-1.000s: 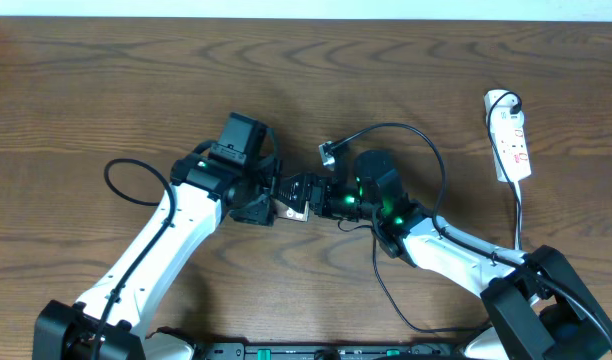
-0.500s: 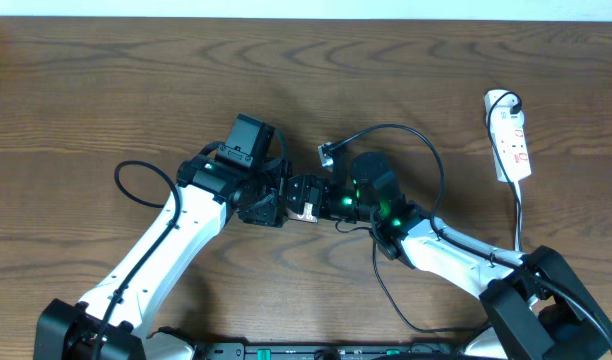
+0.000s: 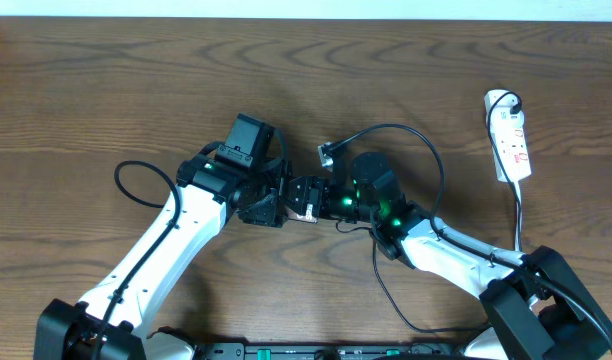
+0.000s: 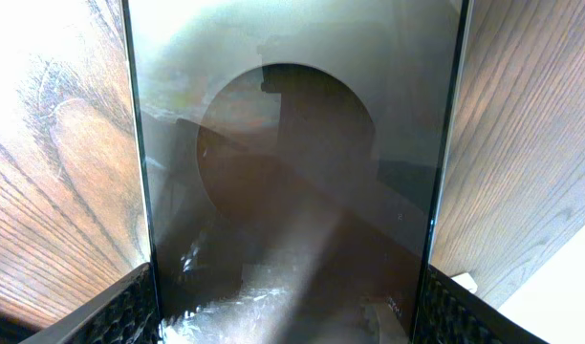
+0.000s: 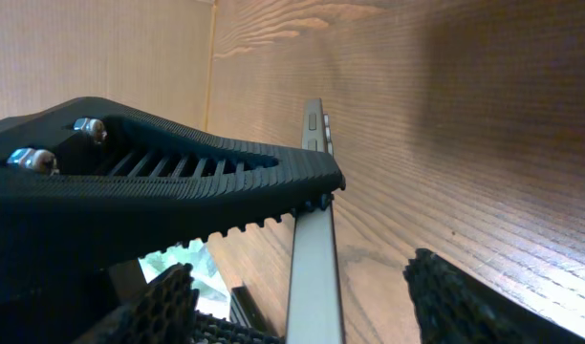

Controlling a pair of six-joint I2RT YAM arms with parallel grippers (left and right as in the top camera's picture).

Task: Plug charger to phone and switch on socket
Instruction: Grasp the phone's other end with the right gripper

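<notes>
The phone [image 3: 304, 197] is held up off the table between both grippers, at the table's middle. My left gripper [image 3: 282, 203] is shut on it. In the left wrist view the phone's glossy dark face with its large circle [image 4: 292, 143] fills the frame, with the jaws [image 4: 292, 320] on both side edges. My right gripper [image 3: 318, 197] is open. Its fingers [image 5: 307, 301] stand apart on either side of the phone's thin edge [image 5: 314, 239]. My right wrist camera sticks out just beyond the grippers. Its black cable [image 3: 438, 165] arcs right. The white socket [image 3: 510, 135] lies far right.
The charger cable loops down past the right arm and runs up to a plug at the socket's top end [image 3: 504, 99]. A black robot cable [image 3: 121, 180] loops left of the left arm. The wooden table [image 3: 106, 90] carries nothing else in view.
The left arm has shifted right with the phone, bringing it in between the right gripper's fingers. Little has moved in the last half second.
</notes>
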